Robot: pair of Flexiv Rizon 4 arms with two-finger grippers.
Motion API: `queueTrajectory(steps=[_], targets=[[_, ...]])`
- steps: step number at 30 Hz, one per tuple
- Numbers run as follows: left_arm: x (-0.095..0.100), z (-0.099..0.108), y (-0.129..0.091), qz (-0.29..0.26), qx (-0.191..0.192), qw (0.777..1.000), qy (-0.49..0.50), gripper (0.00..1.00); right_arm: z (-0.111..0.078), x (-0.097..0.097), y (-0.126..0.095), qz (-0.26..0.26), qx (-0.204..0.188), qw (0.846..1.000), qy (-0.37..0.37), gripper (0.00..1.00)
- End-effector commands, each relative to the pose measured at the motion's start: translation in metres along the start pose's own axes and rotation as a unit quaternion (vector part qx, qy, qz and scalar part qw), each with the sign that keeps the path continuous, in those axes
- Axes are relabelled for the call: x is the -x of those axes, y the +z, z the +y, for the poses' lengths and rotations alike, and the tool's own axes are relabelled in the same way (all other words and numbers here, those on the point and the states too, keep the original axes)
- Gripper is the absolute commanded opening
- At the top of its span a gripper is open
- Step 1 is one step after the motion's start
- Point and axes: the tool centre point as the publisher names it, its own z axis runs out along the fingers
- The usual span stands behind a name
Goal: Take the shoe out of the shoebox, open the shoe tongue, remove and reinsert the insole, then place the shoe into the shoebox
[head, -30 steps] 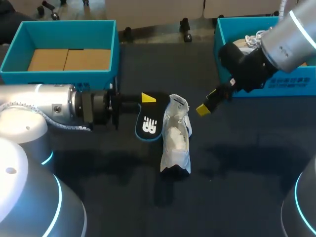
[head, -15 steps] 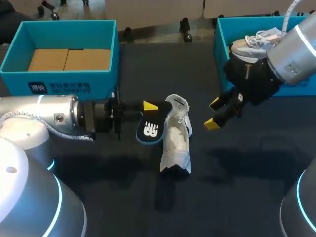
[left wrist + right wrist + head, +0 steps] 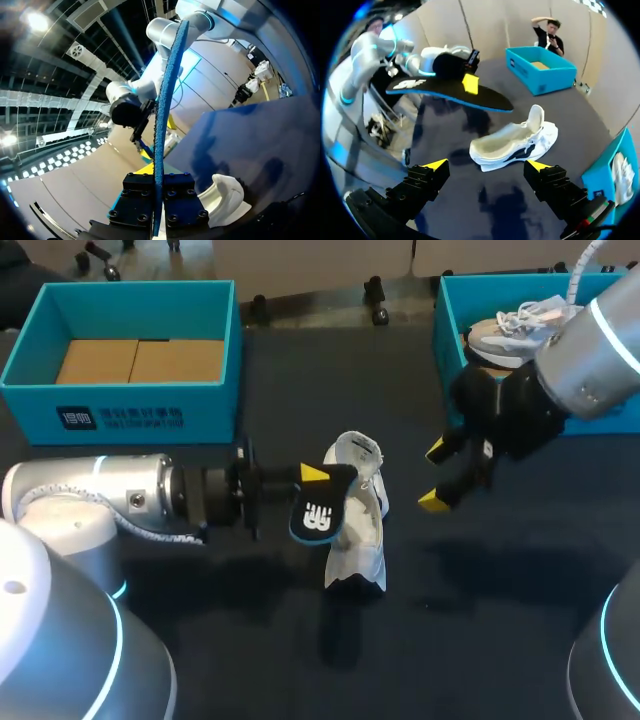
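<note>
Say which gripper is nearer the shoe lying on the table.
Left. The left gripper, holding the insole, is right beside the shoe; the right gripper hangs open, farther off.

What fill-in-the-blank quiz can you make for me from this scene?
The left arm's jaws are shut on the black, blue-edged ___.
The white shoe rests on the dark ___.
The right arm's jaws stand ___, gripping nothing.
Missing words: insole; table; open.

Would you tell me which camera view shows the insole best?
The right wrist view: the insole shows nearly whole, at full length. The head view shows it foreshortened; the left wrist view, only its blue edge.
</note>
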Motion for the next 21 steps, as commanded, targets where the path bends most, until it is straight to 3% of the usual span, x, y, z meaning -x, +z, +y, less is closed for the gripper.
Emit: queueTrajectory(steps=[1, 5, 6, 21], targets=[[-0.005, 0.006, 0.006, -0.009, 0.002, 1.0, -0.001, 0.0, -0.003, -0.005, 0.003, -0.014, -0.022, 0.999, -0.023, 1.0], [-0.01, 0.01, 0.008, -0.01, 0.004, 1.0, -0.001, 0.0, -0.006, -0.004, 0.008, -0.006, -0.027, 0.997, -0.074, 1.0], [-0.012, 0.011, 0.009, -0.01, 0.004, 1.0, -0.002, 0.0, -0.007, -0.003, 0.012, 0.002, -0.042, 0.997, -0.068, 1.0], [-0.027, 0.022, 0.016, 0.005, -0.013, 1.0, 0.01, 0.0, -0.008, -0.003, 0.013, -0.002, -0.039, 0.996, -0.077, 1.0]])
